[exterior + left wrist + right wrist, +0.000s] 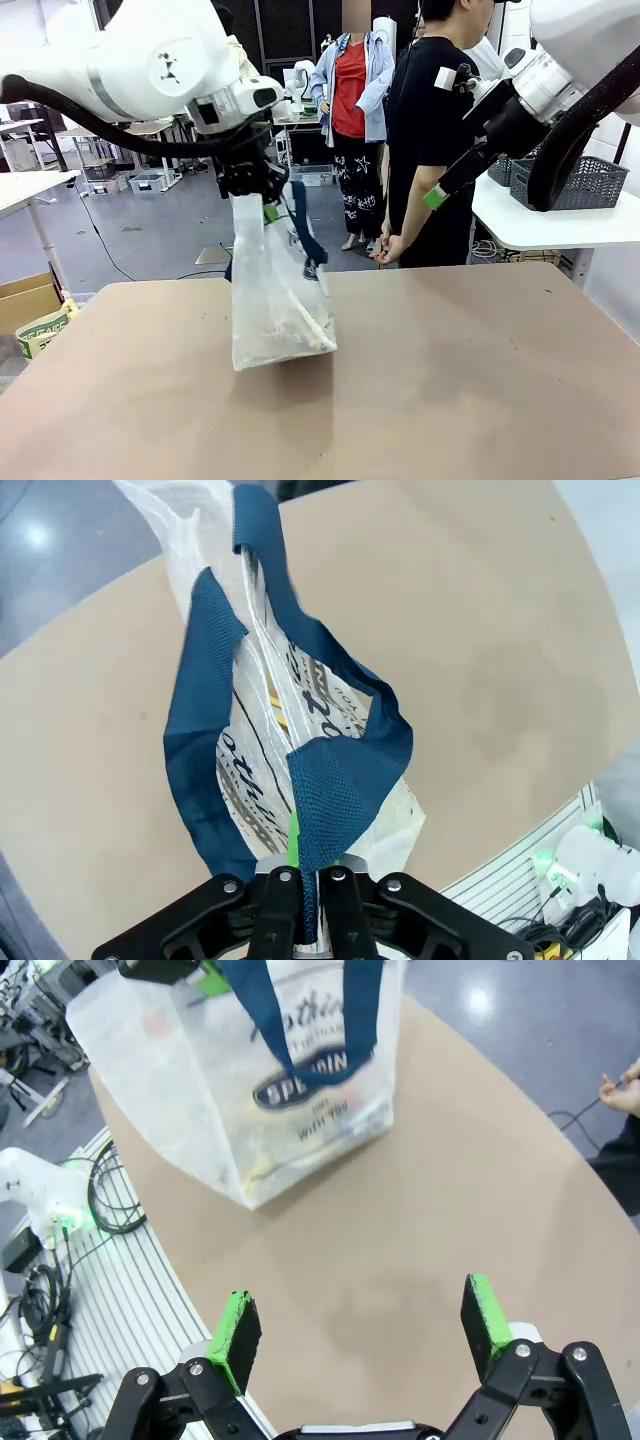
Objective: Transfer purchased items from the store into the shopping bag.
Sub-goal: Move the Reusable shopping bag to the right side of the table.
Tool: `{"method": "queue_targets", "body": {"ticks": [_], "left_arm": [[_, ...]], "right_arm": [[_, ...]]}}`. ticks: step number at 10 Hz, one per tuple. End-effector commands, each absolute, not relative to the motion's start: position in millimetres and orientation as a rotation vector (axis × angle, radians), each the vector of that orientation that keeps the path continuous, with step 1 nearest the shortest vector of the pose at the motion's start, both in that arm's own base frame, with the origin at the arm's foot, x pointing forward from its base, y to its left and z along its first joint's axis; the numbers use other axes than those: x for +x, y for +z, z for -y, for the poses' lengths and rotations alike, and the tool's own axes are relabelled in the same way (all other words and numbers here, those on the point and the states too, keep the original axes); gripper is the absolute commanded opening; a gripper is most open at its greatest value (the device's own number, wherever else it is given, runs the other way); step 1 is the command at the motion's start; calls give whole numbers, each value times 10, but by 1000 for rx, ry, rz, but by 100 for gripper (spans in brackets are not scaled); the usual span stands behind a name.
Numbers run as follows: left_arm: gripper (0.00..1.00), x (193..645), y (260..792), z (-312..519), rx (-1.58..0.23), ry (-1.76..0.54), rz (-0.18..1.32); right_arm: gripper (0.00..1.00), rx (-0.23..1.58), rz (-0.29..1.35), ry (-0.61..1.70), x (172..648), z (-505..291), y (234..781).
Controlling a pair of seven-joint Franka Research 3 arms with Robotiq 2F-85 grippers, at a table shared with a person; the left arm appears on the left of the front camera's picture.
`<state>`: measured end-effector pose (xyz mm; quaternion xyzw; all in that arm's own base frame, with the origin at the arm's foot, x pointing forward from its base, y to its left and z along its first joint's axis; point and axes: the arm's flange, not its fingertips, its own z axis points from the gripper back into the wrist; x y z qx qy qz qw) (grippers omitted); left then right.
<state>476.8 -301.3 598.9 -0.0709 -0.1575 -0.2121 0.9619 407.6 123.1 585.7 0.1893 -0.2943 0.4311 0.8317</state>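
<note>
Handle fabric of the shopping bag (275,300) sits pinched in the left gripper (305,905), keeping it upright below; right gripper (360,1332) hangs spread, empty.

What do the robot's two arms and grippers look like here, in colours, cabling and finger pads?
Both arms are glossy white with thick black cable hoses looping alongside them. The left gripper is black, angular, with silver screws at its knuckles and a sliver of green pad. The right gripper has the same black linkage body and screws, with two bright green rectangular pads on its fingertips.
</note>
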Motion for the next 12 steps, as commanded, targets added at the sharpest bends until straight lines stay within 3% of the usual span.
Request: {"method": "queue_targets", "body": {"ticks": [1,12], "left_arm": [[0,4647,6157,2697,-66,-356,365],[0,4112,5964,456,269,-85,606]], "right_arm": [[100,402,619,932,4062,-1209,5833],[100,402,619,932,4062,-1209,5833]]}}
